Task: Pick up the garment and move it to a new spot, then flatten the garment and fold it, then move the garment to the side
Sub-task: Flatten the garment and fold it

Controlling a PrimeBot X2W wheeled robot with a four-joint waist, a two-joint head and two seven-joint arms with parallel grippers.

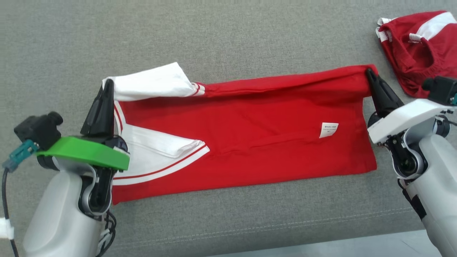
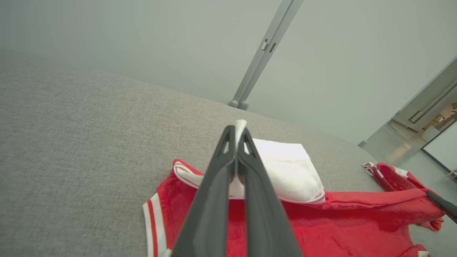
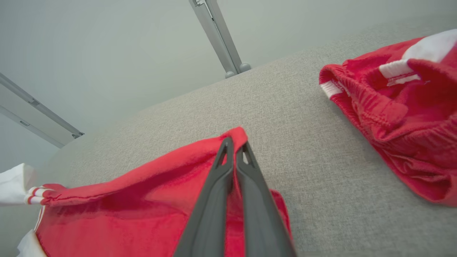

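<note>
- Jaws of the left gripper (image 1: 107, 89), centre left of the head view, press together on the white sleeve corner of the garment (image 1: 250, 121).
- The right gripper (image 1: 373, 80), upper right, pinches the red hem corner likewise.
- The garment spans mid-frame on the grey cushion (image 1: 228, 35), far edge lifted.
- Fold looks underway: bring both corners toward the frame's bottom evenly, edge taut, landing square on the near edge.
- Steer clear of the red shorts (image 1: 414, 46) at upper right.

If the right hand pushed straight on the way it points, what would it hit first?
Beyond the red-and-white fabric shirt it pinches, the right hand probably meets the grey woven cushion; depth is unclear.
</note>
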